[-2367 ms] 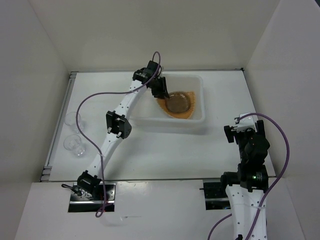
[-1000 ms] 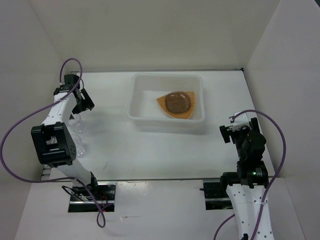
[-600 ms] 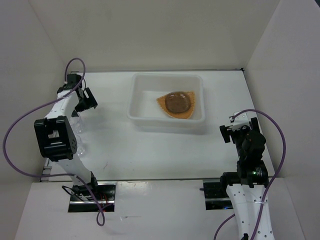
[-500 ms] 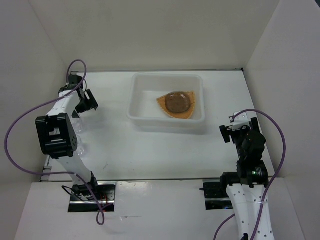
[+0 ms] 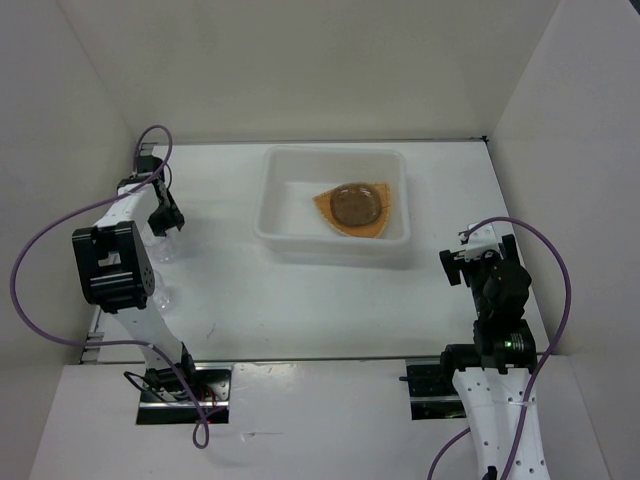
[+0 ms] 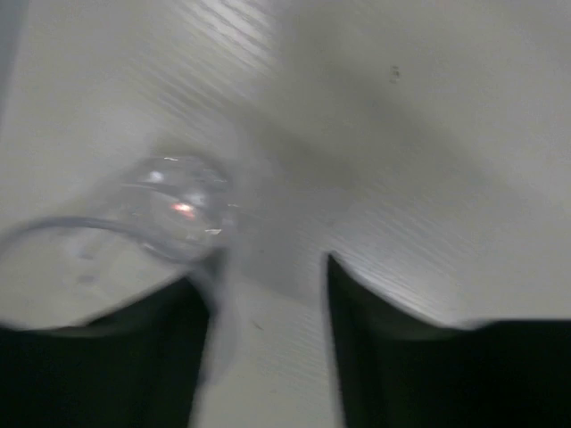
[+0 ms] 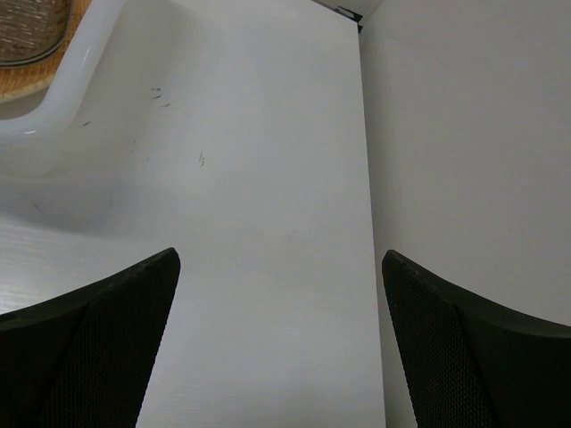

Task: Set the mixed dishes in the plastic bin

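Note:
The plastic bin [image 5: 335,238] stands at the back middle of the table. The orange plate [image 5: 377,225] lies in it with a grey-brown saucer [image 5: 355,205] on top. Two clear cups stand at the left edge, one [image 5: 162,251] just below my left gripper [image 5: 165,222] and one [image 5: 160,297] nearer, both partly hidden by the arm. In the blurred left wrist view my left gripper [image 6: 266,272] is open, with a clear cup [image 6: 165,209] at its left finger. My right gripper [image 5: 472,252] is open and empty over bare table [image 7: 278,259], right of the bin.
White walls enclose the table on three sides. A metal rail [image 5: 122,240] runs along the table's left edge beside the cups. The bin's corner [image 7: 76,76] and the plate's orange edge [image 7: 22,87] show at the right wrist view's top left.
My left arm has swung from inside the bin to the far left and come down by the clear cups. The plate and saucer stay in the bin. The right arm has barely moved.

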`<action>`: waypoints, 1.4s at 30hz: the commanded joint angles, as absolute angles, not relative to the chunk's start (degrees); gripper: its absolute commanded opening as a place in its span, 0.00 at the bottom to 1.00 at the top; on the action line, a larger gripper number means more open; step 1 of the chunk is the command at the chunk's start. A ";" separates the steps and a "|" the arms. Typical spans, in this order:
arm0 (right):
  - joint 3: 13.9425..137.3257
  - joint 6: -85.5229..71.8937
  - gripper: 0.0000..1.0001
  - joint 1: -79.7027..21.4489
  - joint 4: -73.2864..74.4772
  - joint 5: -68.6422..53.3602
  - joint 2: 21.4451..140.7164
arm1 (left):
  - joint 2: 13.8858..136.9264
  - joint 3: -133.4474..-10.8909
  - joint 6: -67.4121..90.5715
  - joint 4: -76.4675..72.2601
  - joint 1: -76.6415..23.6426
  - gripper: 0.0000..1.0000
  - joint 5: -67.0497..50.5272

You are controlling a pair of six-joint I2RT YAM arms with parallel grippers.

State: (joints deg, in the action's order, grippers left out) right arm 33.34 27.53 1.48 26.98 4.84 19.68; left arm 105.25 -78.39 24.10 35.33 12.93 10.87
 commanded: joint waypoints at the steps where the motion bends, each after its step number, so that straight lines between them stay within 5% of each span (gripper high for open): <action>1: 33.40 27.16 0.98 0.97 24.08 5.80 20.21 | 105.12 -77.96 22.94 34.01 13.36 0.39 9.05; 3: 33.40 27.16 0.98 0.97 24.08 5.80 20.21 | 103.46 -79.18 22.94 34.01 13.36 0.07 9.05; 4: 33.40 27.16 0.98 0.97 24.08 5.80 20.21 | 102.40 -79.19 23.46 34.01 13.36 0.00 9.75; 9: 33.40 27.16 0.98 0.97 24.08 5.80 20.21 | 91.24 -82.17 25.04 29.98 13.97 0.00 3.80; 17: 33.40 27.16 0.98 0.44 24.08 5.27 19.69 | 95.69 -91.30 37.97 13.36 11.70 0.00 -33.99; 24: 32.87 26.63 0.98 -0.09 23.56 5.80 17.93 | 113.19 -123.99 23.39 37.93 -7.18 0.00 -21.38; 33: 32.87 26.63 0.98 -0.62 23.55 6.86 16.88 | 126.64 -133.76 21.09 47.20 -19.25 0.00 0.33; 42: 32.87 26.63 0.98 -0.62 23.03 8.00 16.35 | 133.93 -139.83 25.04 46.58 -19.42 0.00 -1.67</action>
State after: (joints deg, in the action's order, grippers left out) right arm 33.19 27.07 -0.03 26.50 6.70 16.95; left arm 132.92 -135.46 23.18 48.31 -20.05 -2.59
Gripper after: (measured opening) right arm 0.983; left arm 0.091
